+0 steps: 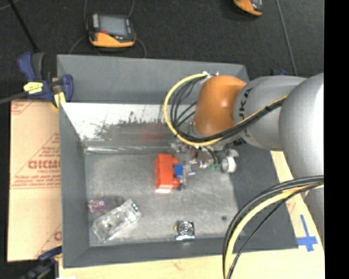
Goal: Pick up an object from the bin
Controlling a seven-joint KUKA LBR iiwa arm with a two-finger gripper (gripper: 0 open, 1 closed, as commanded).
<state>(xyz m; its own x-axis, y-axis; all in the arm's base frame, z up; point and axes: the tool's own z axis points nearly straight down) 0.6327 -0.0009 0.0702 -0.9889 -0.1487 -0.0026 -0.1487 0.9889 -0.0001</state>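
Apparently the gripper (184, 168) hangs just beside the orange block (163, 173), probably to grab it; how wide, I cannot tell.

**Robotics laboratory, bin-picking test cell.** A large grey robot arm (283, 114) enters from 3 o'clock. Its wrist sits under an orange cover (215, 103) and is looped with yellow and black cables (173, 106). It reaches into a grey metal bin (72, 180). At 11 o'clock beyond the bin, an orange-and-black handheld device (110, 30) lies cabled on a dark surface (180, 27). A second such device (248, 4) lies near 1 o'clock.
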